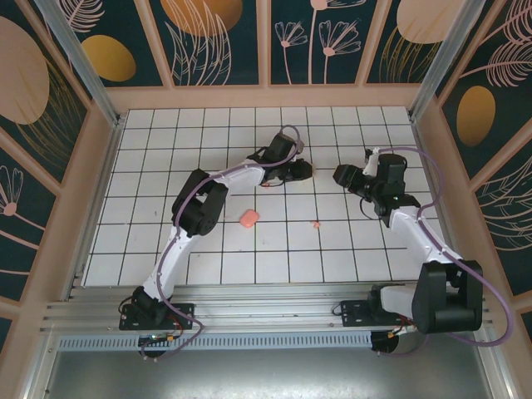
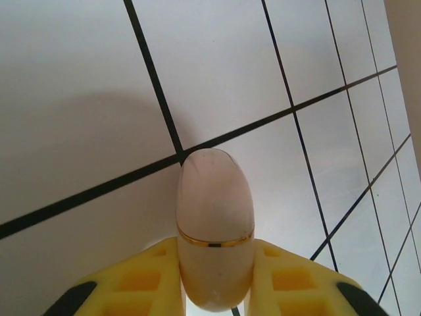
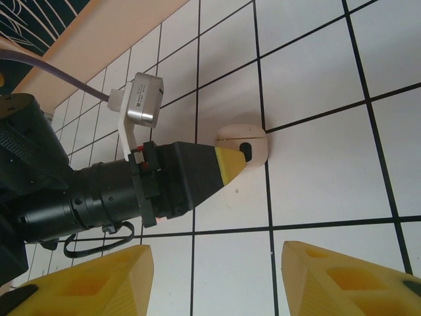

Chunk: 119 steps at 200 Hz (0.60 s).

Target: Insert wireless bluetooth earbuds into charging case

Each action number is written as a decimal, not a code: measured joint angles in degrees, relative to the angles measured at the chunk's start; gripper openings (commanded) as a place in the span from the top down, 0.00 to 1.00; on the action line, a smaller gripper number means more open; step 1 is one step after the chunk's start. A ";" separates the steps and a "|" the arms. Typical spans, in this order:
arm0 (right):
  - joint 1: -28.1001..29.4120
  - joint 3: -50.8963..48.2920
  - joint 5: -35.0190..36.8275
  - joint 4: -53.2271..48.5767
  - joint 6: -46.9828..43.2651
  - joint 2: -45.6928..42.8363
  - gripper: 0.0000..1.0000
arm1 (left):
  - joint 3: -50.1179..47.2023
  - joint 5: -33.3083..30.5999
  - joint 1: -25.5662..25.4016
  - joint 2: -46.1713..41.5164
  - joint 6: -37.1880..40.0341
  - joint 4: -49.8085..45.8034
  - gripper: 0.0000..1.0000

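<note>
Pale beige case (image 2: 215,224) with gold band, yellow fingers (image 2: 141,283), white black-gridded table (image 2: 79,79)

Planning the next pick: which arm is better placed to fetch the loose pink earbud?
Right. The right end effector is open and empty, while the left end effector is closed on the beige case. The pink earbud lies on the tiles.

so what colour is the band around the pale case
Gold band on the pale beige case; clearest in left wrist view.
</note>
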 measured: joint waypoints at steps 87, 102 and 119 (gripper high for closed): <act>-0.24 0.00 -2.45 -0.28 1.29 -2.34 0.45 | -5.40 -9.44 -0.20 -7.96 3.56 -8.33 0.51; -0.17 0.00 -2.67 -0.85 1.53 -2.89 0.45 | -6.86 -11.34 -0.17 -11.28 4.70 -9.42 0.51; 0.26 0.02 -2.62 -1.79 2.08 -3.72 0.45 | -9.40 -13.40 -0.20 -15.98 6.01 -10.23 0.51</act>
